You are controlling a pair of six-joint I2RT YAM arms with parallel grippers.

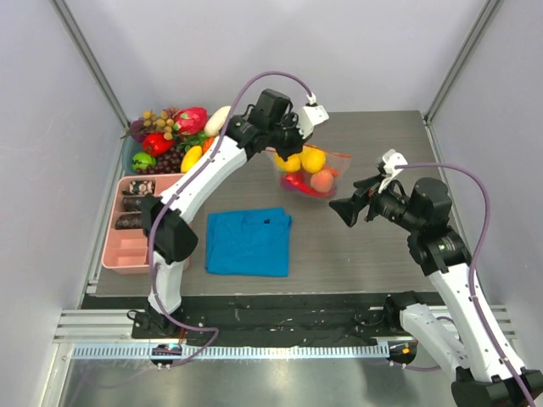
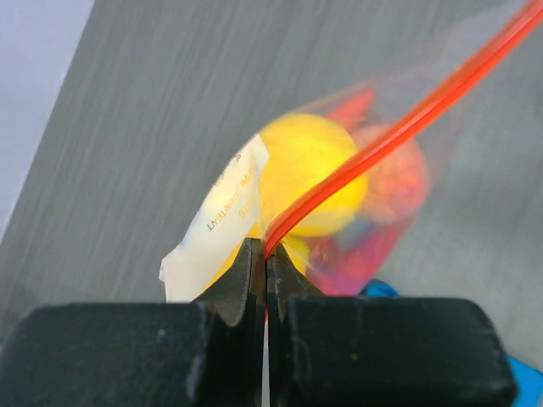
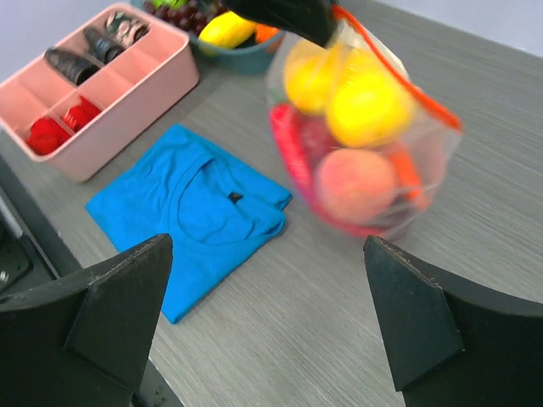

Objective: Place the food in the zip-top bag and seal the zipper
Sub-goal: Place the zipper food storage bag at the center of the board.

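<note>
The left gripper (image 2: 265, 263) is clamped on one end of the orange-red zipper (image 2: 382, 144) — the clear zip-top bag (image 3: 424, 161) holds a lemon (image 3: 369, 106) and a peach (image 3: 356, 182) — while the right gripper (image 3: 267, 254) has its jaws wide apart.

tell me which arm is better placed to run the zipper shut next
Left, probably: the left pincer is shut on the zipper at one end of the zip-top bag, with the food inside. The right pincer stands open, off the bag.

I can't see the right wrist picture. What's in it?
A clear zip-top bag of yellow and pink toy fruit is pinched at its orange-red zipper by the left gripper. The open right gripper frames the bottom; a blue cloth and a pink tray lie to the left.
</note>
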